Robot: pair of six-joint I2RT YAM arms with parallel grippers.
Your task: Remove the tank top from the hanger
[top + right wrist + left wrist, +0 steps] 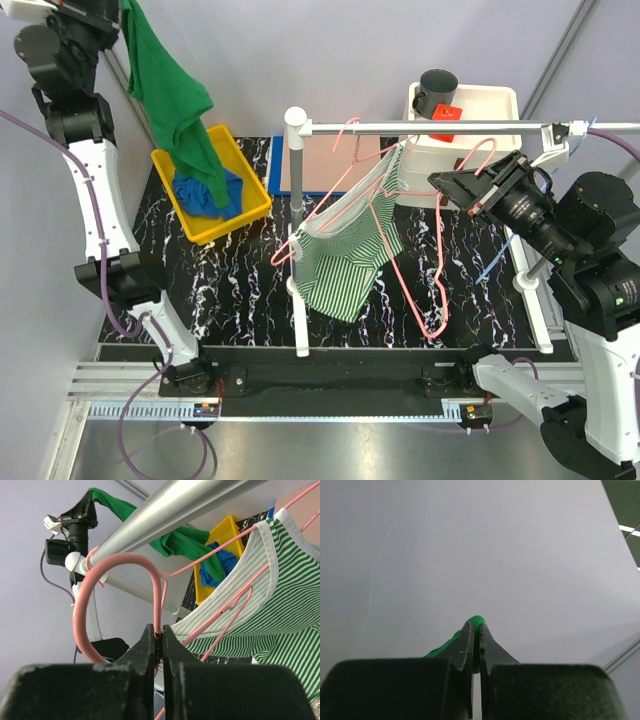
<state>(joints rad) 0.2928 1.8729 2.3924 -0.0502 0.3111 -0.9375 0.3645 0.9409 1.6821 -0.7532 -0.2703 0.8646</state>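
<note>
A plain green tank top [165, 80] hangs from my left gripper [118, 14], which is raised at the far left and shut on its top edge; its lower end droops into a yellow bin [258, 196]. In the left wrist view the green cloth [478, 619] pokes out between the shut fingertips of the gripper [476, 629]. My right gripper [440, 182] is shut on the neck of a bare pink hanger [440, 290] that dangles below the rail. In the right wrist view this gripper [158, 633] pinches the wire below the hook [82, 610].
A green-and-white striped tank top [345, 260] hangs on a second pink hanger from the silver rail [440, 127] on its white post [298, 230]. Blue cloth [205, 192] lies in the yellow bin. A white tub [490, 100] with a black cup [437, 90] stands back right.
</note>
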